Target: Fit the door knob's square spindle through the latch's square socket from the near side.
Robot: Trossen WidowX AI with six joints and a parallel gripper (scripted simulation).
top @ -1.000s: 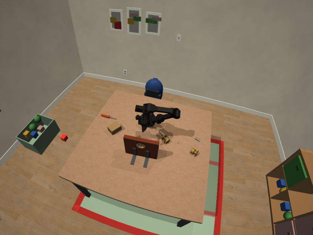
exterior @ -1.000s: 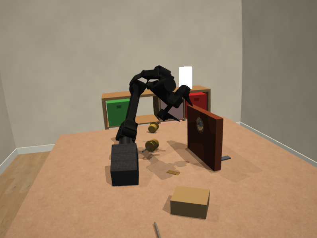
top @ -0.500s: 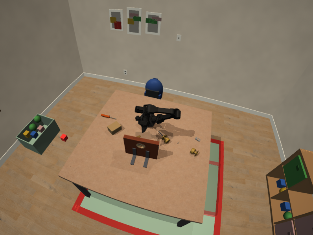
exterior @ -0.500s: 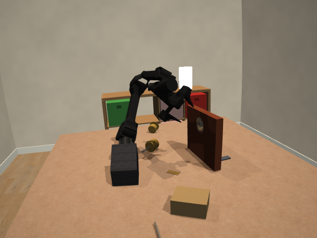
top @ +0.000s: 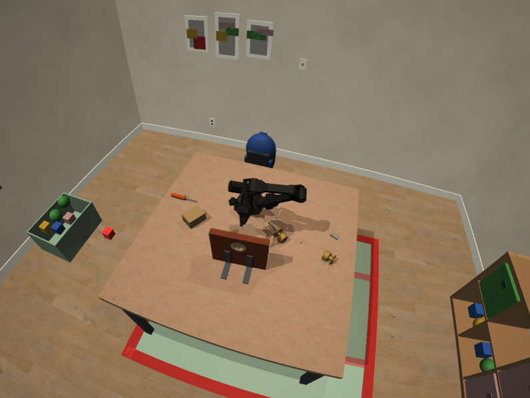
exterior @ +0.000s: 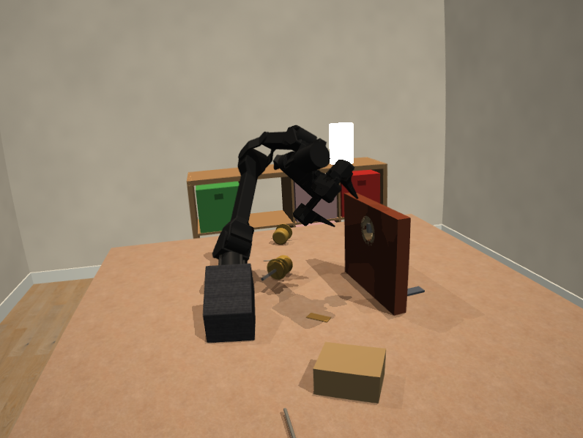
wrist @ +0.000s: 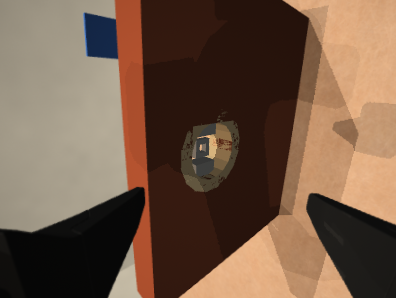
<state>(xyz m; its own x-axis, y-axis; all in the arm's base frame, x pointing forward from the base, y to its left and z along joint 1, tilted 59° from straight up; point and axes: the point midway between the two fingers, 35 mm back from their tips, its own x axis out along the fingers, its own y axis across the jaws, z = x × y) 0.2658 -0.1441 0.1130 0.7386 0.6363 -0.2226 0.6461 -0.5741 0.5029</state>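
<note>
Knob (exterior: 280,266) on table — well below wide, empty jaws

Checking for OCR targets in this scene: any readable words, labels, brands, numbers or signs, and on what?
None readable in any view.
Three framed wall pictures: coloured blocks only, no lettering.
Green bin and red bin in the shelf unit: a dark slot each, no label.
Wooden door panel, cardboard box, both knobs: unmarked.

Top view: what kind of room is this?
Probably a playroom or home workroom: a wood floor, a toy bin of blocks and balls, framed pictures on the wall, and a work table in the middle.
</note>
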